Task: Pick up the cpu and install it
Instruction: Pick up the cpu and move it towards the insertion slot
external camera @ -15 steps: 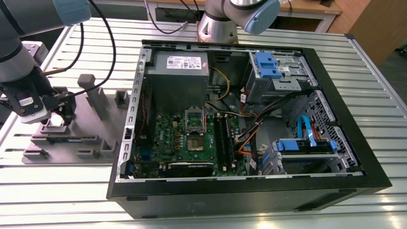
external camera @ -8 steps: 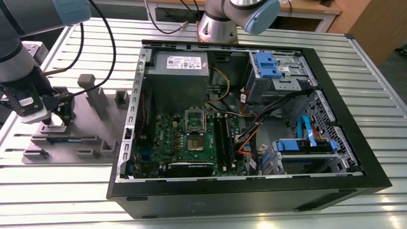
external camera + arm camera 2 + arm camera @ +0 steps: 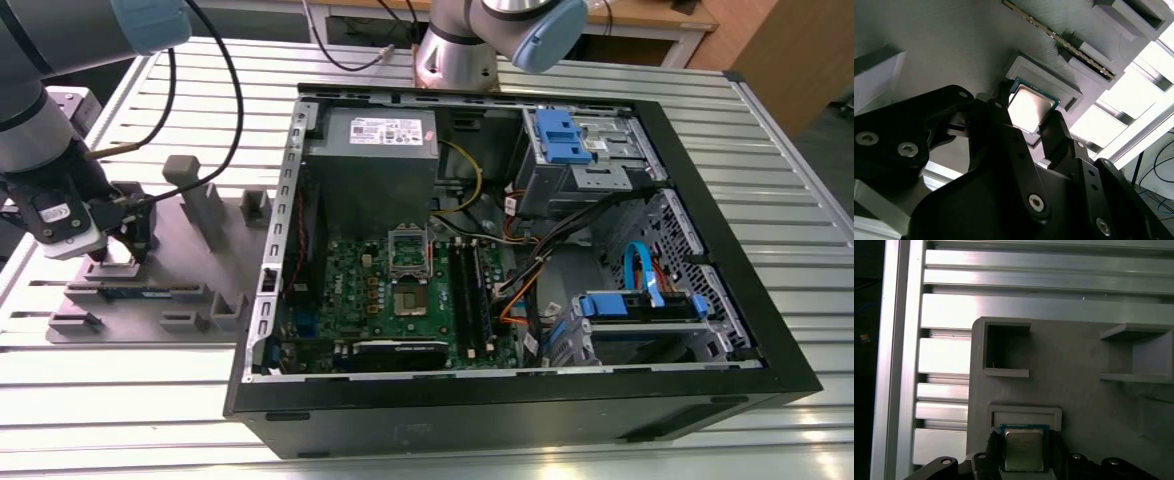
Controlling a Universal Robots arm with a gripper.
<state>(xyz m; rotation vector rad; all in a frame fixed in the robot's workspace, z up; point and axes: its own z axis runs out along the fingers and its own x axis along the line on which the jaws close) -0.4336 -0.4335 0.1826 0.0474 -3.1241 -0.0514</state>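
Two fingers (image 3: 1054, 134) closed against opposite edges of the cpu (image 3: 1030, 109).
The cpu (image 3: 1024, 449) is gripped by the gripper (image 3: 120, 252) at its pocket on the grey fixture (image 3: 1084, 410), on the exterior view's left. Whether the chip is seated or lifted clear cannot be told, as its underside is hidden.

You'll note: cpu (image 3: 1024, 449) top pale metal, satin sheen; tray (image 3: 1079, 405) grey matt plastic, finely ridged; desk (image 3: 1004, 280) ribbed bare metal, glossy; end effector (image 3: 1030, 114) black, matt.
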